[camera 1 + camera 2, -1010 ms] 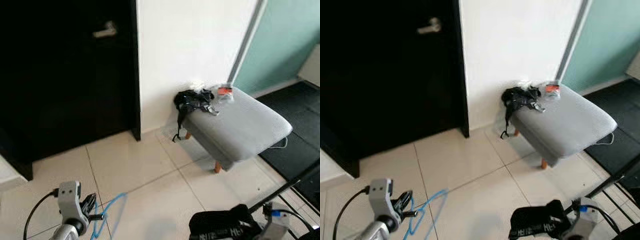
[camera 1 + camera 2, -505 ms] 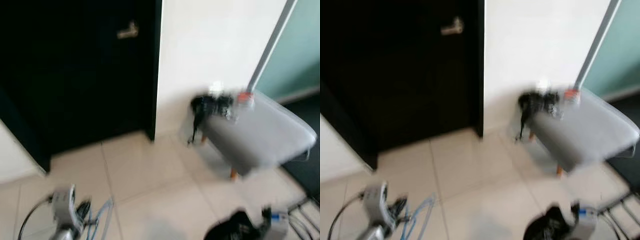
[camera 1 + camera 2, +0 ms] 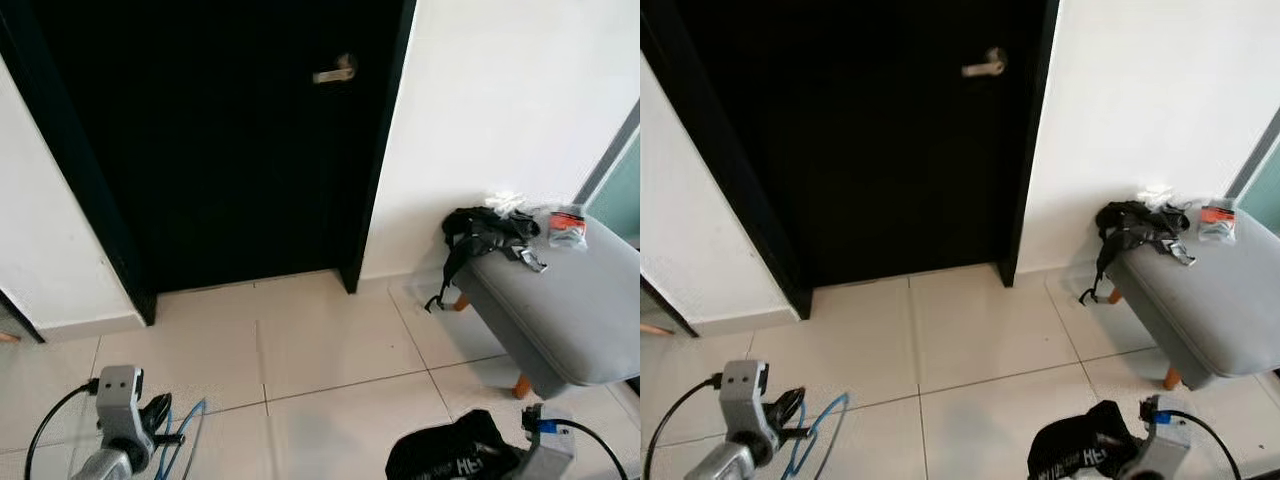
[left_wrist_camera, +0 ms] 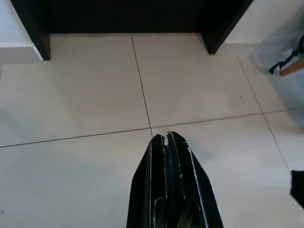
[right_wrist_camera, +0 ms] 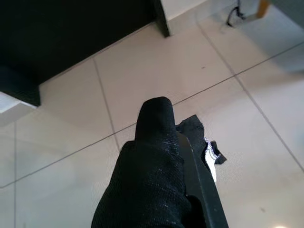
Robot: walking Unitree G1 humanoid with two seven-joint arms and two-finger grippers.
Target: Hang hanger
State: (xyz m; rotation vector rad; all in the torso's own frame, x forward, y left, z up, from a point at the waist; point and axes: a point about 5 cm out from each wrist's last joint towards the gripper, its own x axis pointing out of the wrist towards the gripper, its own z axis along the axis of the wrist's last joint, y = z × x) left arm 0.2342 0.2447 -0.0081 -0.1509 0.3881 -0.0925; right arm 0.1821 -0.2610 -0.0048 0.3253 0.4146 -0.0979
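Low on the left, my left gripper [image 3: 165, 437] is shut on a thin blue wire hanger [image 3: 183, 447], which hangs well above the tiled floor. The left wrist view has its two black fingers [image 4: 154, 171] pressed together, a blue strip of the hanger [image 4: 167, 159] between them. My right gripper [image 3: 500, 462], low on the right, is wrapped in a black garment [image 3: 450, 458] with white lettering. In the right wrist view that cloth [image 5: 152, 175] covers the fingers, and one black finger [image 5: 202, 190] lies tight against it.
A black door [image 3: 230, 150] with a silver lever handle [image 3: 333, 73] stands ahead in a white wall. At the right is a grey padded stool [image 3: 575, 320] on wooden legs, carrying a black strap bundle [image 3: 485, 228] and an orange packet [image 3: 566, 225]. Pale floor tiles [image 3: 320, 340] lie between.
The camera has swung left: the door now sits in the middle and the stool has shifted to the right edge. Both grippers keep their holds.
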